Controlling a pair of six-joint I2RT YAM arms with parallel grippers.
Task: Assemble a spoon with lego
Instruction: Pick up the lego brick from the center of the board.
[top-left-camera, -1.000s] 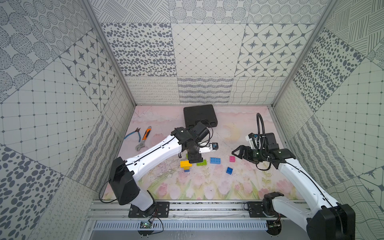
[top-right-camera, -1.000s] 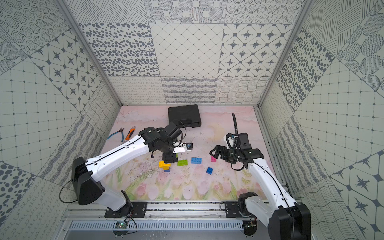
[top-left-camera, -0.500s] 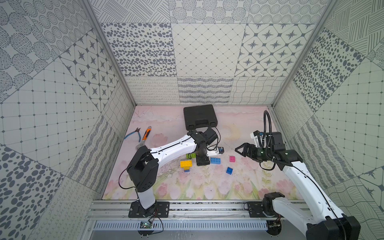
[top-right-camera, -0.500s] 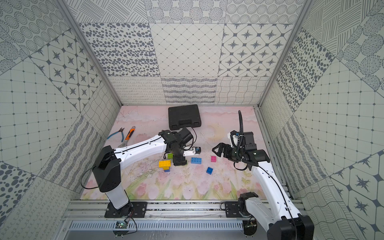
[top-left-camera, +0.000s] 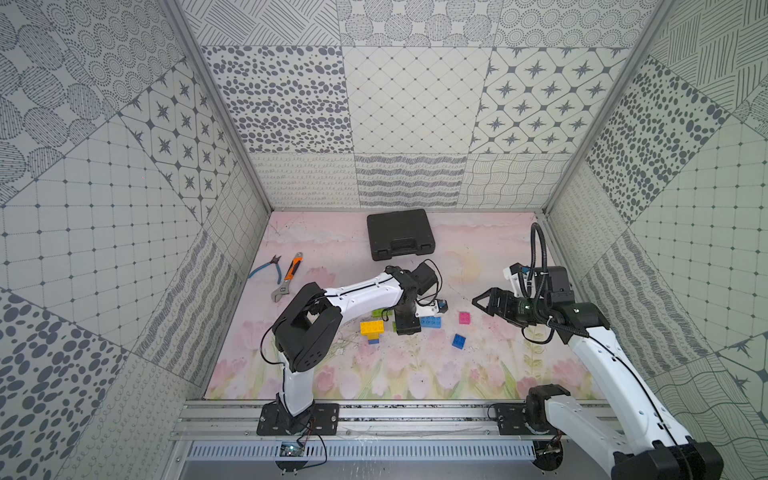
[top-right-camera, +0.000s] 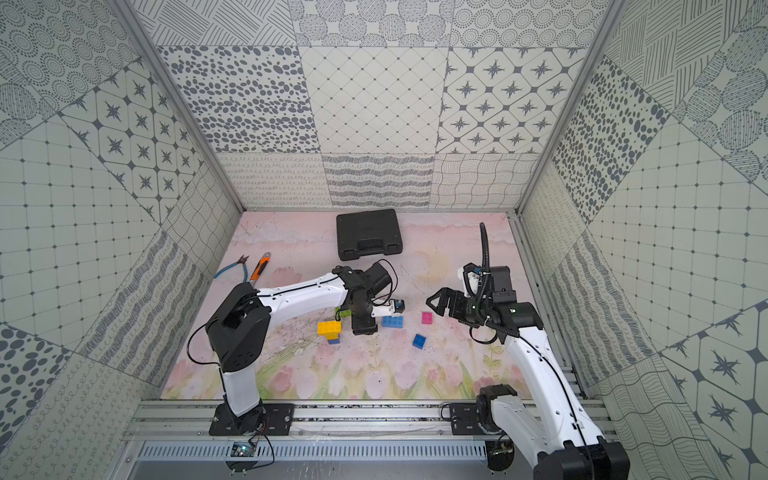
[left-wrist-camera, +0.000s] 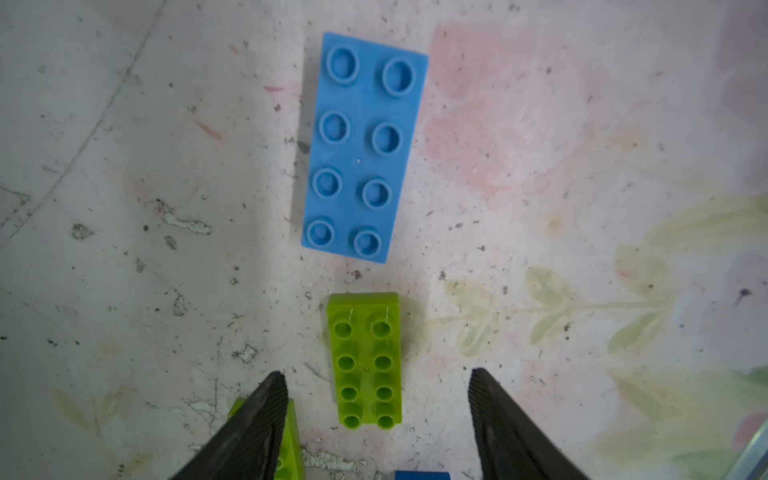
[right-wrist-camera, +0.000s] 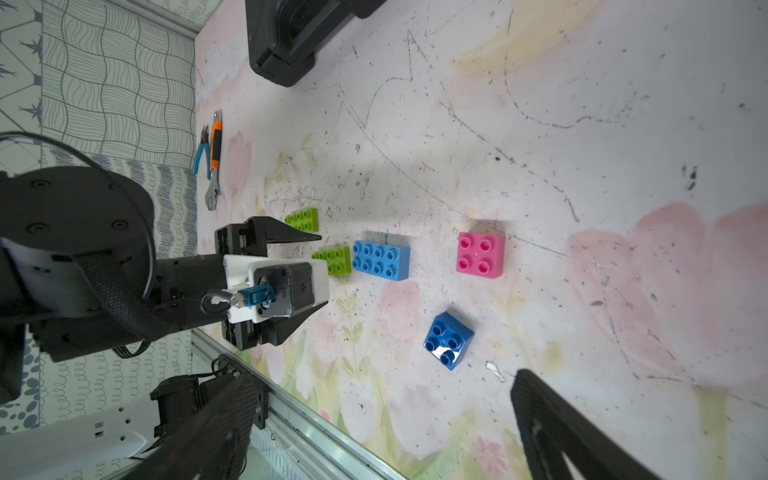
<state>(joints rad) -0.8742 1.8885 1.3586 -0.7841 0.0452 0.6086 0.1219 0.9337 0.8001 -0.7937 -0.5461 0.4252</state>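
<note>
The left gripper (left-wrist-camera: 376, 374) holds its ribbed black fingers (left-wrist-camera: 249, 432) spread either side of a glossy lime oblong brick (left-wrist-camera: 365, 361) without touching it. That brick lies end-on to a light-blue eight-stud brick (left-wrist-camera: 363, 145) on the scuffed floral mat (left-wrist-camera: 540, 124). The right gripper (right-wrist-camera: 382, 378) gapes wide and empty near the pink square brick (right-wrist-camera: 480, 254) and the dark-blue square brick (right-wrist-camera: 448, 340).

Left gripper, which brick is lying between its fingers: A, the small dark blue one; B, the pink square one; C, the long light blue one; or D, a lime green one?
D: the left wrist view shows the lime green brick between the open fingers of the left gripper, with a gap on each side; the long light blue brick lies beyond it.
</note>
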